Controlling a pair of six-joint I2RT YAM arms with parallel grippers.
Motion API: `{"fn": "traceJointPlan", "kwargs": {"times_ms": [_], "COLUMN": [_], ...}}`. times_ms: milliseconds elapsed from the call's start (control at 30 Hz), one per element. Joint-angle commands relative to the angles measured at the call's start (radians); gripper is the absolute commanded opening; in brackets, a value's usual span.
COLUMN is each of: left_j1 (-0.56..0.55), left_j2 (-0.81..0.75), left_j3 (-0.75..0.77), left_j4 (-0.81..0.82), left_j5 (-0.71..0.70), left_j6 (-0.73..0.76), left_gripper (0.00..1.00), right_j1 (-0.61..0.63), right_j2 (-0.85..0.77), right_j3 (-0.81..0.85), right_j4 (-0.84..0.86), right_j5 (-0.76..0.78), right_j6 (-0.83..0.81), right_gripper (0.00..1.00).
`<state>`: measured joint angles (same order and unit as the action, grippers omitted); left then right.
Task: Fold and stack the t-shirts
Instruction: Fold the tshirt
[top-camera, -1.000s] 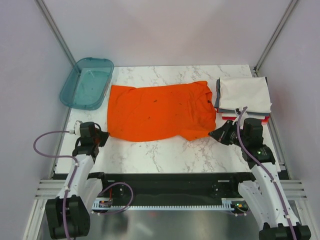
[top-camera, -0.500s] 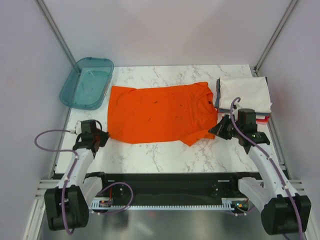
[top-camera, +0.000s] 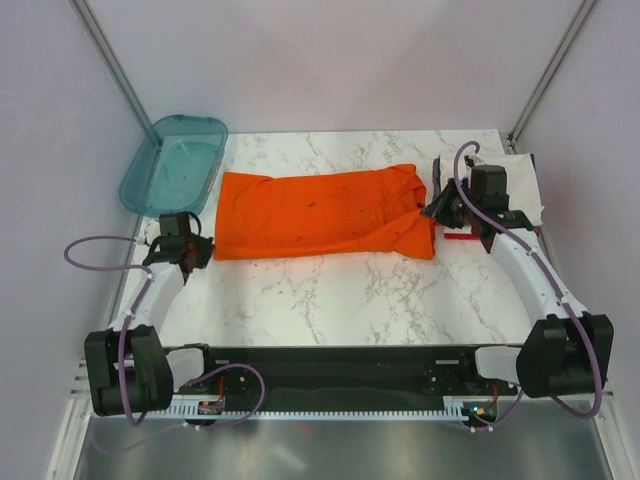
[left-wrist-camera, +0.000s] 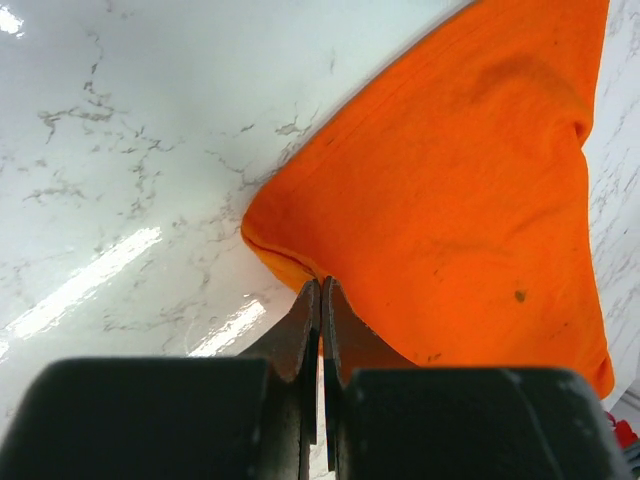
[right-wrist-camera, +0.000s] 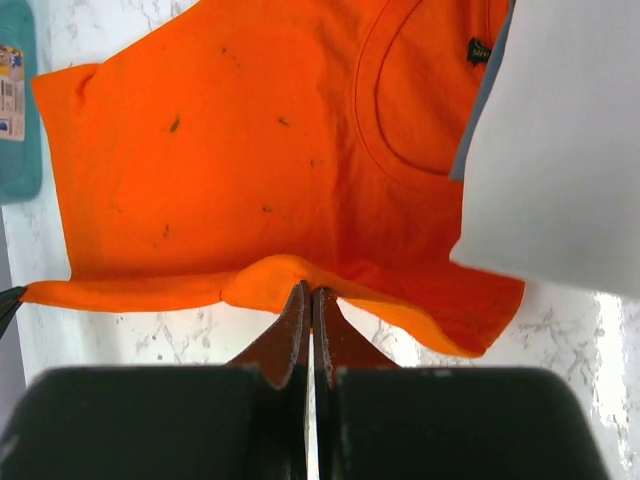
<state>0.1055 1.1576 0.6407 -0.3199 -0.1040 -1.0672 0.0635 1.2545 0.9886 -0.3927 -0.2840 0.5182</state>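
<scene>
Left gripper (left-wrist-camera: 320, 288): black jaws pressed together, tips nipping the near left corner of the soft, bright plain orange t-shirt (left-wrist-camera: 470, 220); corner raised a little off the surface.
Left gripper, top view (top-camera: 190, 250): low at the left side of the table, arm reaching in from the near left.
Right gripper (right-wrist-camera: 310, 292): jaws closed on a raised fold of orange cloth at the near edge of the shirt's collar end; cloth humped up at the tips.
Right gripper, top view (top-camera: 432, 208): at the shirt's right end, between shirt and stack.
Orange t-shirt (top-camera: 310, 210): spread left to right across the middle of the table, round neckline at the right end, small dark specks on the fabric, near edge gathered into a low ridge between the two grips.
Stack of folded shirts (top-camera: 522, 182): far right corner, flat white rectangle on top (right-wrist-camera: 570, 150), grey edge beneath (right-wrist-camera: 487, 90), red sliver at the near side (top-camera: 458, 237); partly hidden by the right arm; contact with the orange collar not discernible.
Teal translucent plastic tray (top-camera: 140, 180): far left corner, beside the shirt's left end, not touching it.
White marble-patterned table (top-camera: 400, 290): bears shirt and stack.
</scene>
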Motion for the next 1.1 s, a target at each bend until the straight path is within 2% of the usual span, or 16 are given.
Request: {"fn": "traceJointPlan", "kwargs": {"times_ms": [0,533,1067], "left_j1": [0.005,0.005,0.005], "left_j2": [0.056,0.278,0.382], "left_j3": [0.08,0.252,0.317], "left_j4": [0.004,0.012,0.073], "left_j5": [-0.036,-0.042,-0.023], "left_j6": [-0.063,-0.105,-0.14], "left_gripper": [0.02,0.02,0.02], "right_j1": [0.002,0.002,-0.001], "right_j2": [0.083,0.33,0.482], "right_j3": [0.083,0.281,0.406], "right_j4": [0.044,0.068,0.069], "right_j5": [0.034,0.025,0.042], "right_j6": [-0.017,-0.012,-0.015], "right_gripper": [0.0,0.0,0.0]}}
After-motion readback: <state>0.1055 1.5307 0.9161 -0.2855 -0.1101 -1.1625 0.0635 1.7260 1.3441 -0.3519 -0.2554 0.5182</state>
